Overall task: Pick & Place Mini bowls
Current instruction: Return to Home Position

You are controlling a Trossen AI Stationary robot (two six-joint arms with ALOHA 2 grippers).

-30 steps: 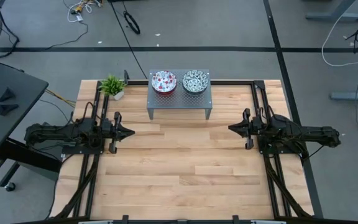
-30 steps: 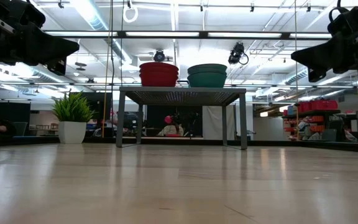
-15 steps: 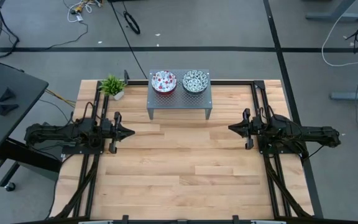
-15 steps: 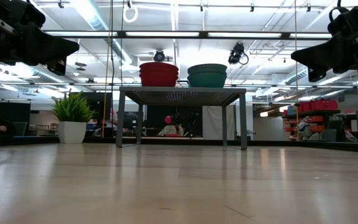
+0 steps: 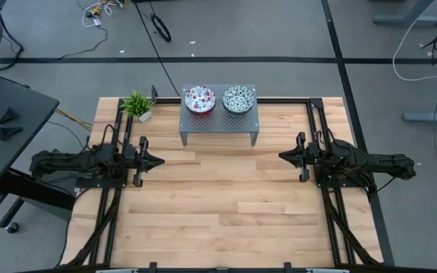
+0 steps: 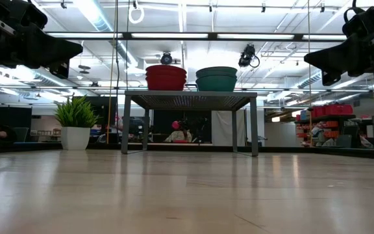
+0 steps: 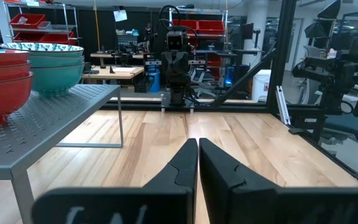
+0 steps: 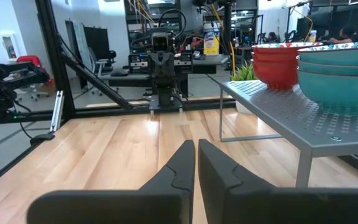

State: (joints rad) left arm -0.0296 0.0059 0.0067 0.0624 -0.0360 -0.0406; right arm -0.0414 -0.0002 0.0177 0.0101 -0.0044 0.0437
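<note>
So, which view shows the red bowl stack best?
The low view: the red stack shows whole, side-on, on the stand. The high view shows only its top bowl's inside. The left wrist view crops it; in the right wrist view the green stack partly covers it.

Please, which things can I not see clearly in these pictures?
High view: only the top bowl of the red stack and of the teal stack shows; lower bowls are hidden beneath.
Left wrist view: the edge cuts off the red stack.
Right wrist view: the edge cuts off the teal stack.
</note>
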